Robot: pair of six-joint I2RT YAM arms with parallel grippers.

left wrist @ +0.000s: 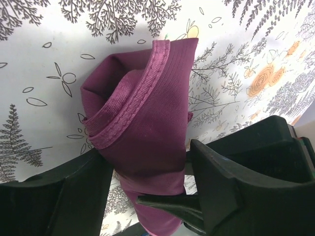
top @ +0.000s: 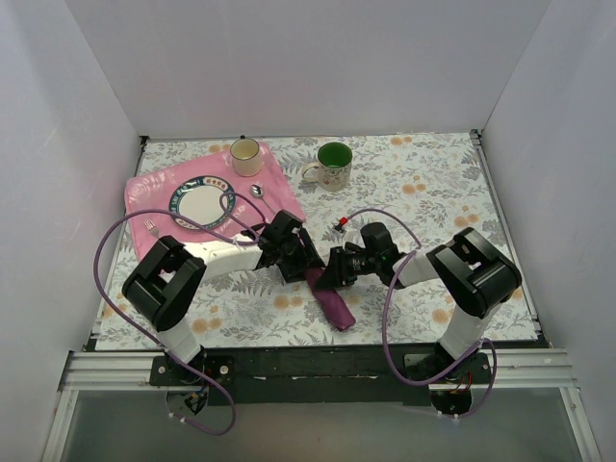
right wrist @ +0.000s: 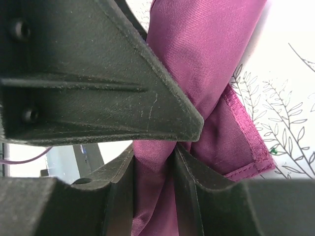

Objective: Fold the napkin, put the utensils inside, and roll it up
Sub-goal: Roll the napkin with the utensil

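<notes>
Where the two arms meet at lower centre of the top view, the napkin (top: 334, 306), a soft magenta cloth with a ribbed, stitched hem, is seen rolled into a loose tube on the floral-printed table cover (top: 433, 192). It is flanked and touched on both sides by the matte black fingers of the left gripper (left wrist: 150, 194). One end is pinched into a narrow, glossy pleat by the right gripper (right wrist: 152, 182).

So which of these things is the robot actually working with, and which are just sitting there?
Part of the job:
- the napkin, dark purple, bunched between the two arms
- the fork
- the spoon

Just lying about:
- pink mat
- plate
- beige mug
- green-lined mug
</notes>
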